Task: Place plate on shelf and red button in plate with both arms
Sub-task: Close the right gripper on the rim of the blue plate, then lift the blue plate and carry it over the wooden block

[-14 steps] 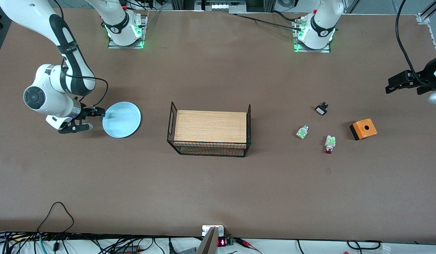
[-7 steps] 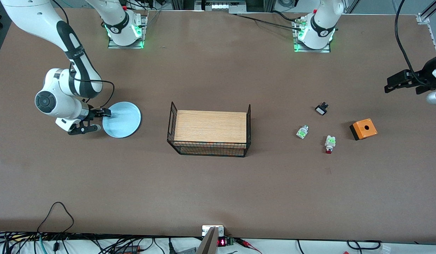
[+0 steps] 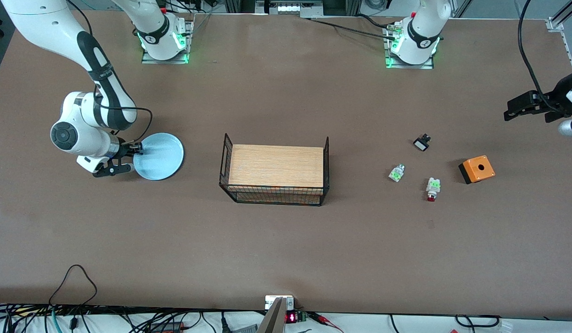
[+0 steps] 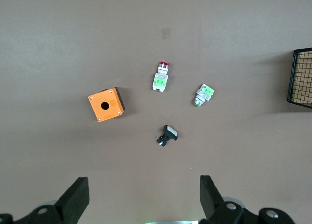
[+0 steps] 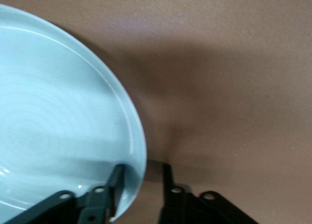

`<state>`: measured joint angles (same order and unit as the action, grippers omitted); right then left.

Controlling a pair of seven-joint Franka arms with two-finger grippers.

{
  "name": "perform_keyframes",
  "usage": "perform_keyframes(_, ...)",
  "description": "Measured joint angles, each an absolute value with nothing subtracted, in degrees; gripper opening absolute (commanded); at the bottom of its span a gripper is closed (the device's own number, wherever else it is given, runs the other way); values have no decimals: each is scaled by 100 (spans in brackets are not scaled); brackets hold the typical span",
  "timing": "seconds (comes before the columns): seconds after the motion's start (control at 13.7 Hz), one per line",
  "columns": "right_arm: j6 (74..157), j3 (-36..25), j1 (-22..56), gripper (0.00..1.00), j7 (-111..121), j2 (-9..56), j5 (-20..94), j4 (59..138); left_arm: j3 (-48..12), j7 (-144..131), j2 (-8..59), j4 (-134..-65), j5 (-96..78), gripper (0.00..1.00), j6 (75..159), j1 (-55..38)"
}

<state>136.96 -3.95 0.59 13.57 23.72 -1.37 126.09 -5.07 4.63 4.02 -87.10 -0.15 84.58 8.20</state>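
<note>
Front view shows the right gripper [image 3: 128,158] low at the rim of the plate [image 3: 158,156], at the right arm's end of the table. Compared with one second ago, this arm has come in closer to the plate, and the plate itself has shifted slightly. In the right wrist view one of the fingers [image 5: 116,184] stands inside the plate [image 5: 58,131] and the other outside the rim, with a gap between the outer one and the rim — so the jaws straddle the edge but have not yet closed on it. I judge that the approach is finished and the next step is to close on the rim and lift. A thin, shallow rim may slip or tilt if the hold is not deep enough.

The left gripper [image 3: 528,106] waits up in the air over the left arm's end of the table, almost as it was before, with its jaws wide apart and nothing between them; the left wrist view shows the same for this gripper [image 4: 142,197]. The red button [image 3: 432,188] lies on the table, untouched, between a similar white-green part [image 3: 396,173] and the orange box [image 3: 476,169], nearer to the front camera than a small black part [image 3: 421,143]. The wire basket [image 3: 275,172] with its wooden board stands in the middle of the table.
</note>
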Motion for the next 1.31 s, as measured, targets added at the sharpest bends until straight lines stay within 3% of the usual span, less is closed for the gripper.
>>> perform_keyframes(0.51,13412,-406,83,0,1275,2199,54,12474,-506,463,402,-8710,-15,100,8442,821)
perform_keyframes(1.31,9784,-403,94,0,-84,888,1503,10746,-516,463,402,-8710,-15,100,8420,821)
